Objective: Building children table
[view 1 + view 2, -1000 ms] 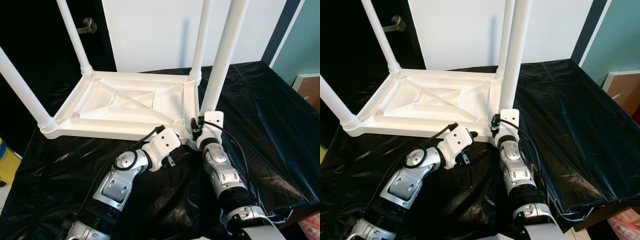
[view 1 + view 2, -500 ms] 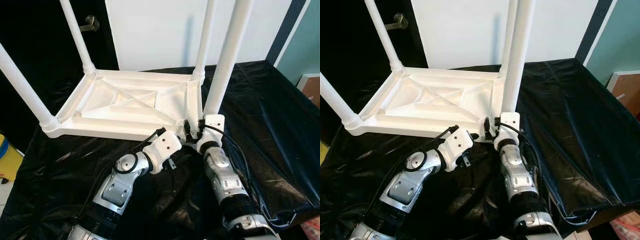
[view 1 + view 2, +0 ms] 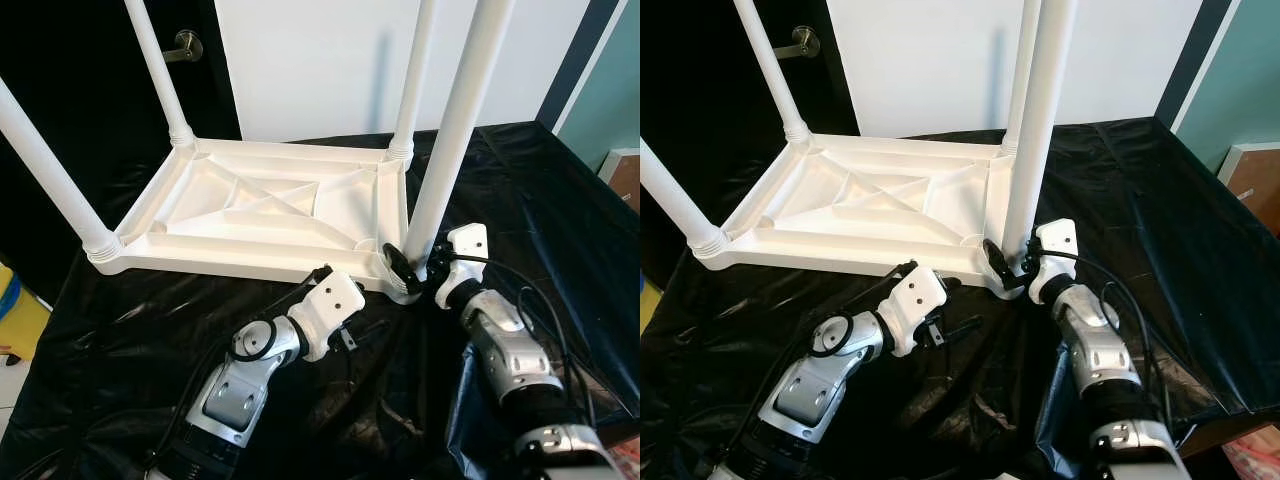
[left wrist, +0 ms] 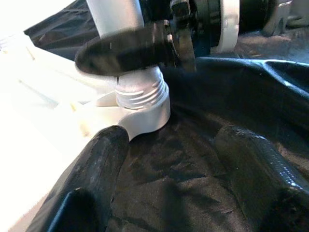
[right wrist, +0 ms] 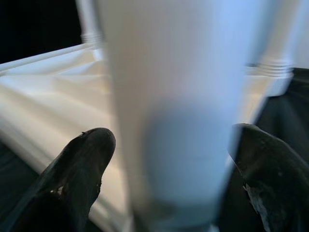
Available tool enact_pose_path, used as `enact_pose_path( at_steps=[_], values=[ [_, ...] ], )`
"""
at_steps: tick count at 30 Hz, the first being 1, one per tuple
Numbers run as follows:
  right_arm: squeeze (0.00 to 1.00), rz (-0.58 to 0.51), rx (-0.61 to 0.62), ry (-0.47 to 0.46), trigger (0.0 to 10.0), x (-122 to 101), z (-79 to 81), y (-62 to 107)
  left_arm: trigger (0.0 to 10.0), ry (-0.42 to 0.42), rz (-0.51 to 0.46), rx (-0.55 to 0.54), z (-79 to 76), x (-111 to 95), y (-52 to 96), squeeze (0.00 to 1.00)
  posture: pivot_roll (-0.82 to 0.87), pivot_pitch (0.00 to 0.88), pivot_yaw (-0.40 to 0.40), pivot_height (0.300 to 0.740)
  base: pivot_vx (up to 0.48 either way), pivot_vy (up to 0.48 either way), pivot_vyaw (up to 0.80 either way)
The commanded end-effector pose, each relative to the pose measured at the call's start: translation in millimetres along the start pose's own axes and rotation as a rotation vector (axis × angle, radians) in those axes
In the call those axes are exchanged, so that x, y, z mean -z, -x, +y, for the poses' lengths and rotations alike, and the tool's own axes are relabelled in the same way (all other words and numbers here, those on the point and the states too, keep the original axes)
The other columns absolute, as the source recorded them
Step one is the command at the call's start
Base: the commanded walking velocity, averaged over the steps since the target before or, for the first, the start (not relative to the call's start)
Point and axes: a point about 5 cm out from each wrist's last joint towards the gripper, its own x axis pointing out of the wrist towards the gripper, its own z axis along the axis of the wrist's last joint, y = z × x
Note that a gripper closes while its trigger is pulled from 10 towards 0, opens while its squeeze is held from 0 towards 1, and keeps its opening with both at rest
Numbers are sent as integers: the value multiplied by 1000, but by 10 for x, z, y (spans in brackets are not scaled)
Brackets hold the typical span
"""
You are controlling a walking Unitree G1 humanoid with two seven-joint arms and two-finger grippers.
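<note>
Four white legs stand straight up from the upturned children's table (image 3: 265,215), which lies top-down on a surface draped in black plastic sheet (image 3: 540,200), toward the sheet's far-left part. And the action is at the table's near-right corner! The right gripper (image 3: 408,268) sits low at the near-right leg (image 3: 450,140), just above the threaded collar where that leg meets the tabletop. In the right wrist view its two black fingers (image 5: 79,169) stand on either side of the leg, spread apart; whether they press on it I cannot tell, since the leg is blurred there. The silver right arm (image 3: 510,350) runs back toward the sheet's near-right corner.

Over to the left gripper (image 3: 962,305), which hovers low above the sheet just in front of the table's near edge, aimed at that same corner. Its fingers (image 4: 99,164) are spread wide and grasp nothing, with only crinkled black plastic between them and the collar (image 4: 145,99) right ahead. Beyond the far edge stands a white wall panel (image 3: 320,60), and a dark door with a metal handle (image 3: 185,45) is at the far left.
</note>
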Motion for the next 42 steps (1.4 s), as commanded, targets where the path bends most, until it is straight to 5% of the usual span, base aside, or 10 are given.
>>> enact_pose_path(
  at_steps=[1,11,12,13,14,26,27,29,30,42],
  values=[
    [0,21,-51,13,10000,27,14,-25,10000,8,8,-28,-5,10,20,0,-1,0,15,740,0,0,0],
    [0,62,-158,37,10000,24,43,-222,10000,1,21,-23,8,16,3,0,11,0,20,740,0,0,0],
    [0,79,-174,48,1843,27,41,-286,10000,-2,15,-26,8,-17,-13,0,28,0,20,740,0,0,0],
    [0,79,-174,48,1843,27,41,-286,10000,-2,15,-26,8,-17,-13,0,28,0,20,740,0,0,0],
    [0,83,-180,46,0,32,28,-289,10000,-3,14,-27,2,-26,-8,0,33,0,19,740,0,0,0],
    [0,110,-190,28,0,127,-21,-219,10000,-7,23,-34,19,-30,16,0,26,5,21,740,0,0,0],
    [0,134,-181,46,5529,169,-22,-208,10000,-6,22,-33,20,-34,7,0,22,5,23,740,0,0,0],
    [0,134,-181,46,5529,169,-22,-208,10000,-6,22,-33,20,-34,7,0,22,5,23,740,0,0,0],
    [0,146,-174,55,10000,198,-18,-196,10000,-3,19,-32,21,-41,-1,0,18,9,25,740,0,0,0],
    [0,181,132,-5,10000,269,134,-270,10000,30,22,-60,6,-16,12,0,23,21,-21,740,0,0,0]
  ],
)
